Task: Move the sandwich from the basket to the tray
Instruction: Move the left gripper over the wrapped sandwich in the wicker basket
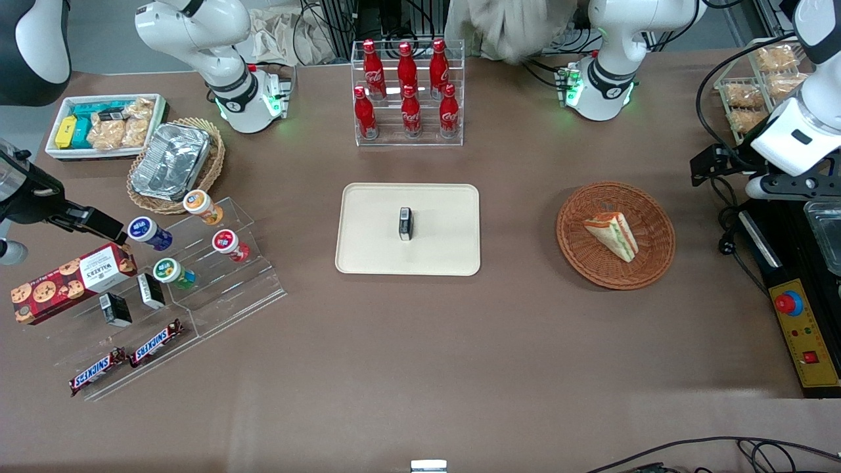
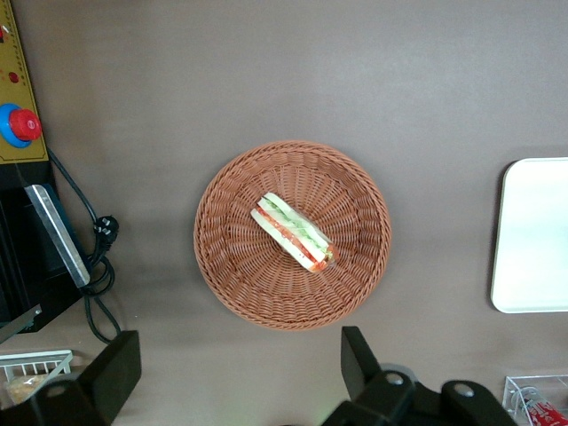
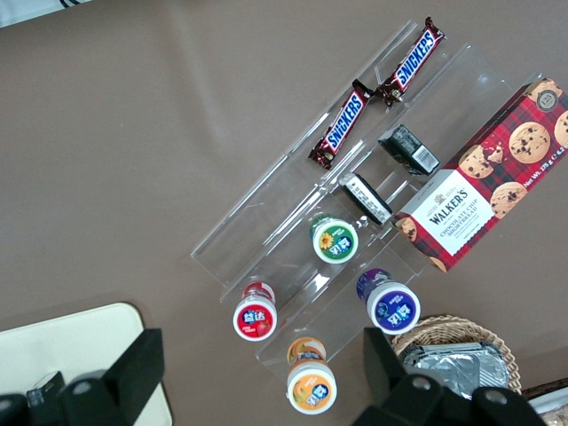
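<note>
Below the pincer (image 2: 240,377), seen from the left wrist camera, sits the basket (image 2: 293,234) on the brown table (image 2: 266,80). Pincer fingers (image 2: 115,368) spread wide, holding nothing, hovering well above the table. The sandwich (image 2: 293,232) lies in the basket near its middle, on its side, green and orange-red filling edge showing; nothing touches it.

Front view: the left arm's wrist (image 1: 798,141) hangs at the working arm's end of the table, near the basket (image 1: 615,234) but off to its outer side and high up; the fingers themselves are not plain in this view. Sandwich (image 1: 612,234) rests inside the rim, its point turned toward the front camera.

The tray (image 1: 407,228) lies well apart from the pincer, toward the parked arm's end relative to the basket, flat on the table. A small dark box (image 1: 405,223) stands on it near the middle. A clear rack of red bottles (image 1: 407,92) stands farther from the front camera than the tray. A yellow control box with a red button (image 1: 803,332) sits at the table edge near the pincer's end.
</note>
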